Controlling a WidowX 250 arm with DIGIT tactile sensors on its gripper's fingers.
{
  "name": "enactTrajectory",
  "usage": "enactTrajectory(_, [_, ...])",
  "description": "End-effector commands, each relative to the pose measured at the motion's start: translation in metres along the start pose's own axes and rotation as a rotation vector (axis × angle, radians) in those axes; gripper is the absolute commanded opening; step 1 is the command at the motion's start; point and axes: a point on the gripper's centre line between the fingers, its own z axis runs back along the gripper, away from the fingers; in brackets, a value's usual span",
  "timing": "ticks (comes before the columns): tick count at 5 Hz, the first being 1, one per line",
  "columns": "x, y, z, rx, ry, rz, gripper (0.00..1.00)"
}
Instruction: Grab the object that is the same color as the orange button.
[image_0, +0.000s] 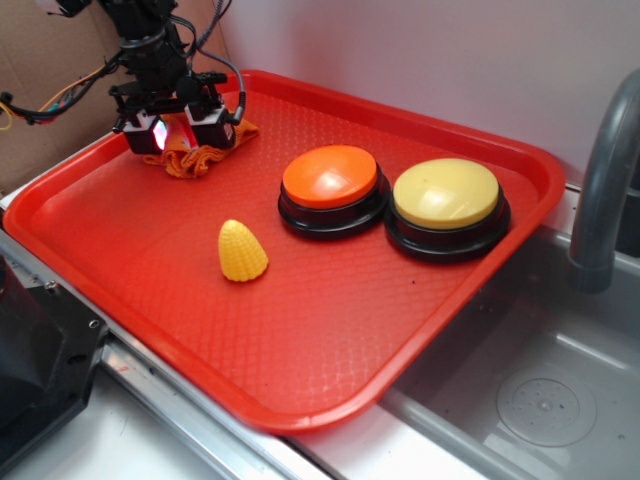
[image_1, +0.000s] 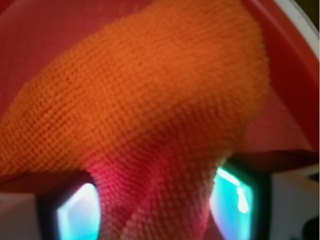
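Orange rag (image_1: 150, 110) bunched between the tool's (image_1: 157, 210) fingers (image_1: 75, 215).

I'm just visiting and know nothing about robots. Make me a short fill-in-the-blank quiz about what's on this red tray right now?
1. The tool is down at the orange ____ in the tray's far left corner.
2. The yellow corn toy lies in front of the ____ button.
3. The yellow button stands to the right of the orange button, both on ____ bases.
4. Everything sits on a red ____.

Missing words: cloth; orange; black; tray
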Motion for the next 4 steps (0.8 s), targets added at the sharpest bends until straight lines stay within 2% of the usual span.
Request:
enactTrajectory(1, [-0.007, 0.016, 0.028, -0.102, -0.007, -0.119, 0.00])
enactTrajectory(2, [-0.012, 0.020, 0.050, -0.077, -0.016, -0.159, 0.00])
enactTrajectory(3, [-0.031, 0.032, 0.091, -0.082, -0.036, -0.212, 0.00])
enactTrajectory(4, [-0.063, 0.039, 0.142, -0.067, -0.114, -0.275, 0.00])
